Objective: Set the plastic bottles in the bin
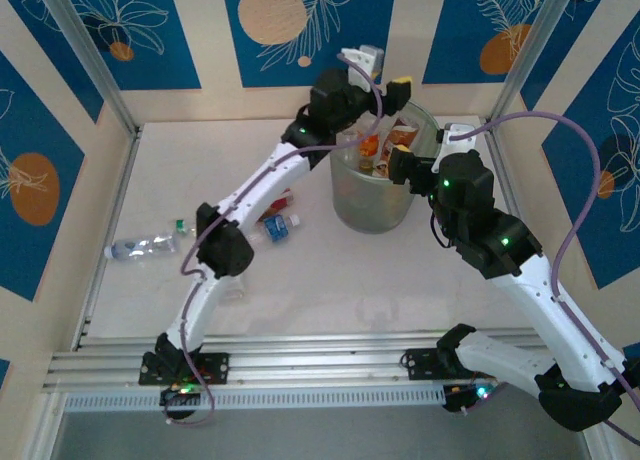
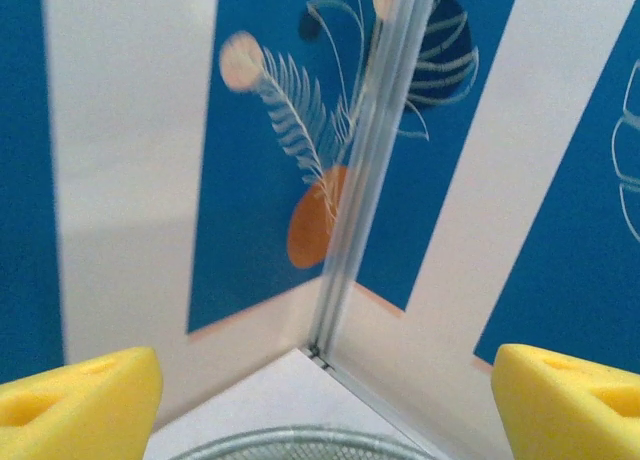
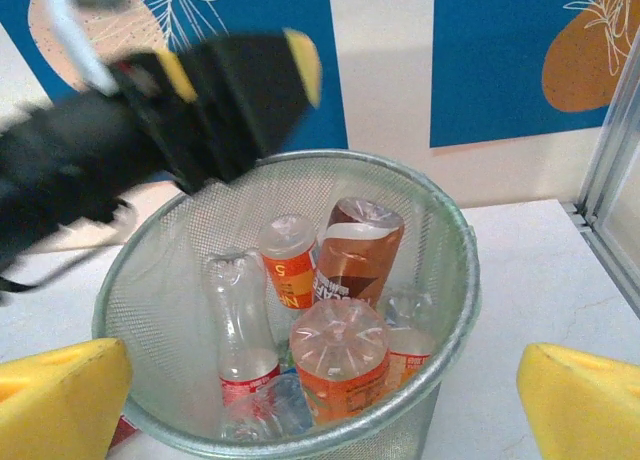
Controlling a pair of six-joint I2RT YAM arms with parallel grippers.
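Note:
The bin, a round mesh-walled wastebasket, stands at the back of the table and holds several plastic bottles. In the right wrist view I see an orange bottle, a brown-labelled one and a clear one with a red label inside the bin. My left gripper hangs open above the bin's far rim with nothing between its yellow fingers. My right gripper stands open at the bin's near right side, its jaws empty. On the table lie a clear bottle and a blue-labelled bottle.
A red drink can lies partly hidden under the left arm. An aluminium post marks the back corner behind the bin. Patterned walls close the table on three sides. A metal rail runs along the near edge.

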